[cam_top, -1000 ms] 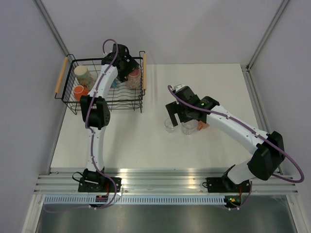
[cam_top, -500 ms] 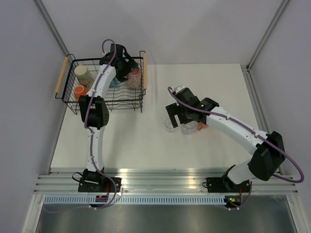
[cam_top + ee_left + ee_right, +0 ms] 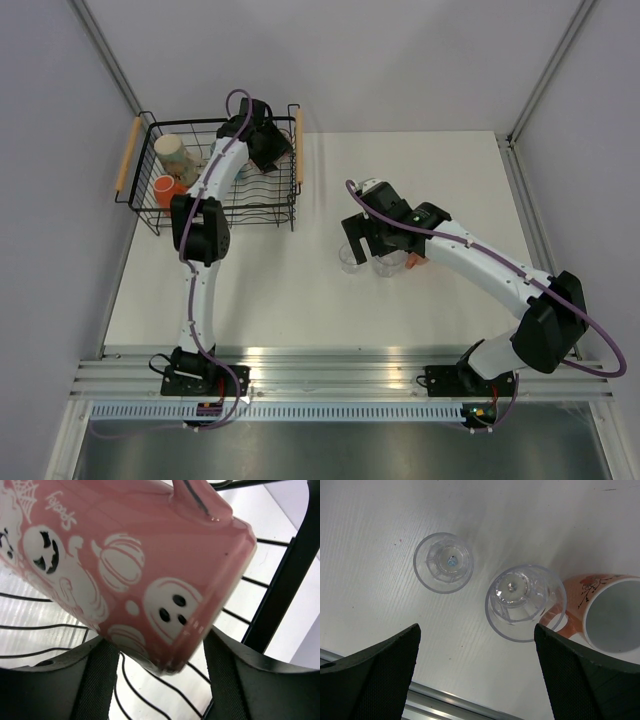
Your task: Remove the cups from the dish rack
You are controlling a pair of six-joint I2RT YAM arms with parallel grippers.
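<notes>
The dish rack [image 3: 212, 226] is a black wire basket with wooden handles, at the table's far left. A cream mug [image 3: 172, 150] and an orange mug [image 3: 165, 187] lie at its left end. My left gripper [image 3: 262, 143] is down in the rack's far right corner. In the left wrist view a pink cup [image 3: 135, 565] patterned with white ghosts and pumpkins is between the pads, and the left gripper [image 3: 160, 675] is still closing on it. My right gripper [image 3: 477, 675] hangs open over two clear tumblers [image 3: 443, 562] [image 3: 525, 601] beside an orange mug [image 3: 610, 612] on the table.
In the top view the unloaded cups [image 3: 388, 262] stand mid-table under the right gripper [image 3: 372, 240]. The white tabletop [image 3: 290, 290] runs between them and the rack. A metal rail [image 3: 340, 365] lines the near edge, and grey walls close in on three sides.
My left gripper has shifted toward the rack's far right corner and begun closing on the pink cup, which it now hides from above. The right arm has barely moved.
</notes>
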